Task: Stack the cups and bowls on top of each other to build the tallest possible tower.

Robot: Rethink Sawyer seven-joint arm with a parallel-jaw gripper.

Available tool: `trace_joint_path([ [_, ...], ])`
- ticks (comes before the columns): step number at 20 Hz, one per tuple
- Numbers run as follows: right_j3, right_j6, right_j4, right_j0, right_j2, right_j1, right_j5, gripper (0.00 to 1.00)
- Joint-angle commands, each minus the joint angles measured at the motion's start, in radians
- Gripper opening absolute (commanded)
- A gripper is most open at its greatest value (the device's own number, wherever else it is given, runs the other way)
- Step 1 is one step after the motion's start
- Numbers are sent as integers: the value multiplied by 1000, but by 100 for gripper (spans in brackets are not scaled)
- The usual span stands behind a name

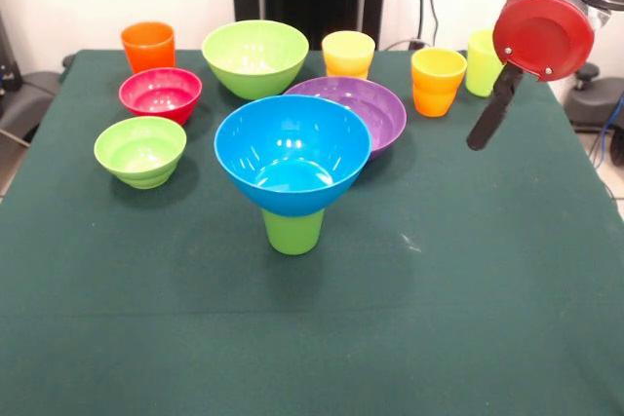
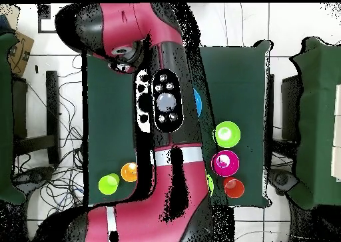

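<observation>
A large blue bowl sits upright on an upright green cup mid-table, a two-piece tower. Just behind it lies the purple bowl. The large lime green bowl stands at the back, with the small red bowl and the small lime green bowl to the left. The single cups are orange, pale yellow, orange-yellow and yellow-green. My gripper hangs dark under the red wrist cap, above the table's right side. It is beside the orange-yellow cup and holds nothing I can see.
The green cloth table has open cloth along its front and right. In the overhead view the red arm covers the table's middle. Only the small lime bowl, red bowl, orange cup and two cups show clearly there.
</observation>
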Motion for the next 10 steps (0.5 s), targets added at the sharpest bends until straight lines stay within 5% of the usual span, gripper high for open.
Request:
trace_joint_path([
  [1,131,-556,-132,11,54,-11,66,100],
  [7,122,-628,-145,19,55,-4,55,100],
  [10,129,-445,-105,25,29,-4,-7,100],
])
